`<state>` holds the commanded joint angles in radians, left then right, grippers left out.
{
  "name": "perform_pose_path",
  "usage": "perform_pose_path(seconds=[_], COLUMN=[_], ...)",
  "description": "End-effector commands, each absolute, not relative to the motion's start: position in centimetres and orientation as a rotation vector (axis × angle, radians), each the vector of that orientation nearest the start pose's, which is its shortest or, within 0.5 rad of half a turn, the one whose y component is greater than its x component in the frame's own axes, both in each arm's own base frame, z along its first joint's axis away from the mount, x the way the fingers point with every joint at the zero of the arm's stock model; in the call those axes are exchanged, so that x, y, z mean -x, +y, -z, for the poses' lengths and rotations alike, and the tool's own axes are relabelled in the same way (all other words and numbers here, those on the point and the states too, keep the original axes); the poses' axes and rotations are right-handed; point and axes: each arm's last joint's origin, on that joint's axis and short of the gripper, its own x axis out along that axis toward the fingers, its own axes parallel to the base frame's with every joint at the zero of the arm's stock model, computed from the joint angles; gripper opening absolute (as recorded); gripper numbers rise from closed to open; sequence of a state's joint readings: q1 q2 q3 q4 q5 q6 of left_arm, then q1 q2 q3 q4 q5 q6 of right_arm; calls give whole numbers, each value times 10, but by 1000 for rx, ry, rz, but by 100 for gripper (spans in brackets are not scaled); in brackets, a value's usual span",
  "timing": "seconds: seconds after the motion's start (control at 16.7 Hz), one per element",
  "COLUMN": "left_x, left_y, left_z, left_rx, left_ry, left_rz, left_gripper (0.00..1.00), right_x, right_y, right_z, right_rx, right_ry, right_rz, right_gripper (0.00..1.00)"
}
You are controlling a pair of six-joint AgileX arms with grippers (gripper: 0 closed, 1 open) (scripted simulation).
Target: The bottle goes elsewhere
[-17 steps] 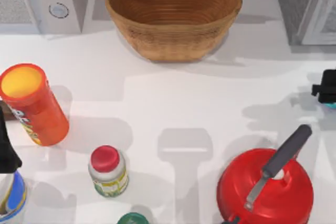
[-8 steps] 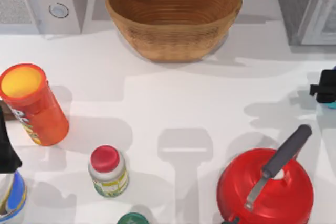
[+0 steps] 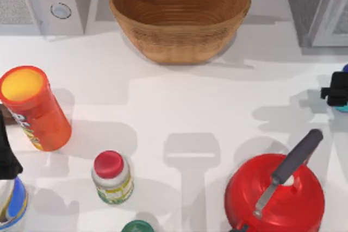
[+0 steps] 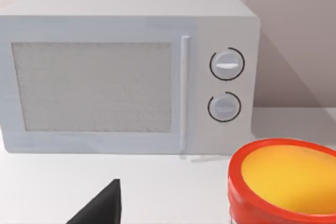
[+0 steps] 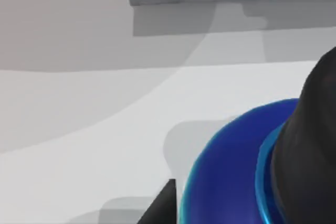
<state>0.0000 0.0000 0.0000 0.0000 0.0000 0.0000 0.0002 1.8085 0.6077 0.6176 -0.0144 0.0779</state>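
Note:
The bottle (image 3: 342, 108) stands at the table's far right edge, a sliver of teal showing below my right gripper (image 3: 336, 93), which sits directly over it. The right wrist view has the bottle's dark blue shoulder (image 5: 231, 166) very close, with its black cap (image 5: 310, 150) beside it. My left gripper (image 3: 6, 158) is parked at the left edge, beside the orange canister.
A wicker basket (image 3: 179, 14) sits at the back centre, between a microwave (image 3: 43, 1) and a grey appliance (image 3: 321, 6). An orange canister (image 3: 32, 107) and a red-capped jar (image 3: 111, 177) stand at the left. A red kettle (image 3: 274, 194) is front right.
My right gripper has edged slightly to the left over the bottle, and a bit of blue now shows behind it. The left arm has not moved.

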Motion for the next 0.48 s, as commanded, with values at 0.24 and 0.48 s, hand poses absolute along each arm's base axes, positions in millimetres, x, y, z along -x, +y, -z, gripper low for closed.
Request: perform_pose_path(seconds=[0.24,0.48], left_x=[-106,-106], left_y=[-1,-1], left_z=[-160,-160], left_rx=[0,0], left_ry=[0,0], left_rz=[0,0], left_gripper=[100,100], right_x=[-314,-314], right_y=[2,2], right_z=[-95,-95], right_rx=[-68,-68], right_ry=[584,584], right_rz=[-6,-6], right_gripper=[100,100])
